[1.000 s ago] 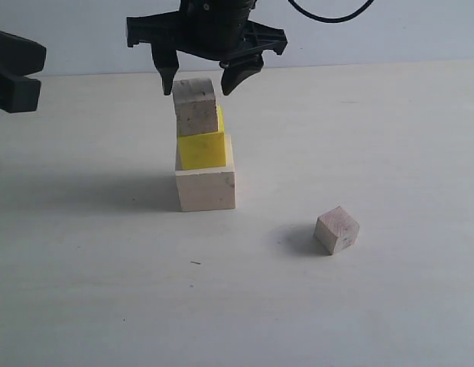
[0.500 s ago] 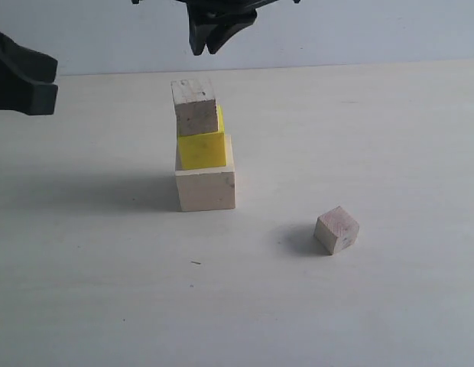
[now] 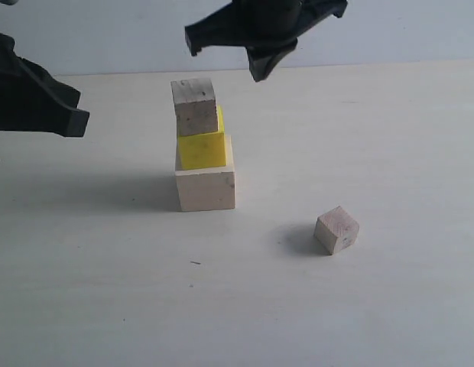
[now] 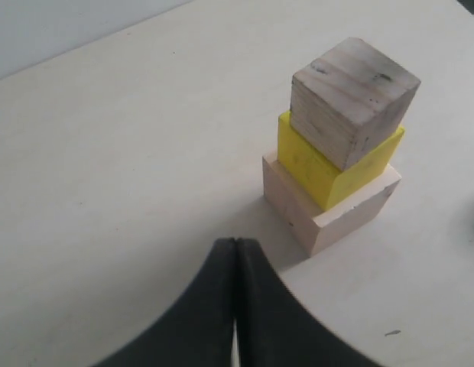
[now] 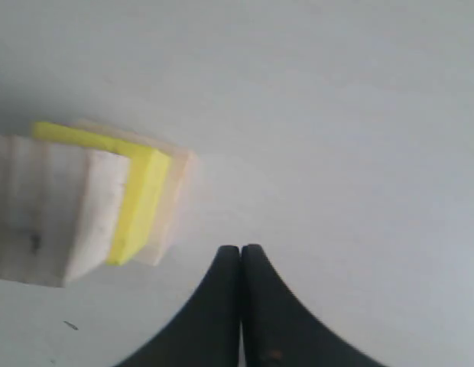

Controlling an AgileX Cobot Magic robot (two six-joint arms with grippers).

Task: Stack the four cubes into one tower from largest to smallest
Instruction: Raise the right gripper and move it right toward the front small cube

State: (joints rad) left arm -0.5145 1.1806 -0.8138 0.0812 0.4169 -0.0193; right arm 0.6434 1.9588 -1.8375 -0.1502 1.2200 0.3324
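Note:
A column of three stands mid-table: the large pale wooden cube [image 3: 206, 189] at the bottom, the yellow cube [image 3: 201, 148] on it, and a small bare wooden cube [image 3: 195, 105] on top. The second small wooden cube [image 3: 337, 230] lies alone on the table to the right, turned at an angle. My right gripper [image 3: 261, 72] hangs shut and empty above and to the right of the column. My left gripper [image 3: 75, 121] is shut and empty, left of the column. The left wrist view shows the small cube [image 4: 352, 96], yellow cube [image 4: 312, 164] and pale cube [image 4: 340, 212] beyond my left gripper [image 4: 235, 244]. The right wrist view shows the blurred small cube [image 5: 38, 208] and yellow cube [image 5: 142, 200] beside my right gripper [image 5: 241, 249].
The pale tabletop [image 3: 390, 138] runs back to a light wall [image 3: 420, 30]. A tiny dark speck [image 3: 195, 263] lies in front of the column.
My right gripper let go of the top small cube, rose, shut and shifted right. My left arm came further in from the left. The cubes stayed put.

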